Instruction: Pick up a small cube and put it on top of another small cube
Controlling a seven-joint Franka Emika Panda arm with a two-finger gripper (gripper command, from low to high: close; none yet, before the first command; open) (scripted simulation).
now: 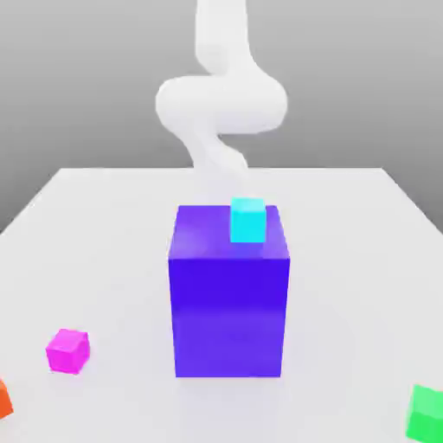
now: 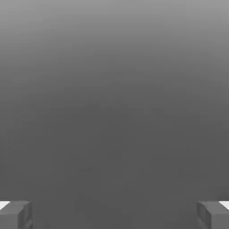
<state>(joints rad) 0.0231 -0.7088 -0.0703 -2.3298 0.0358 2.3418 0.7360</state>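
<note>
Pincer (image 2: 114, 214) wide; glossy magenta cube (image 1: 67, 350)

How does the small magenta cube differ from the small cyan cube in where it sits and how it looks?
The small glossy magenta cube rests on the white table, at the exterior view's left, while the small cyan cube sits atop the big purple-blue block in the middle. The magenta cube is turned slightly askew; the cyan cube faces the camera squarely. Colour differs: magenta against cyan. Both are plain cubes, far smaller than the block, and both stand free of the arm.
</note>
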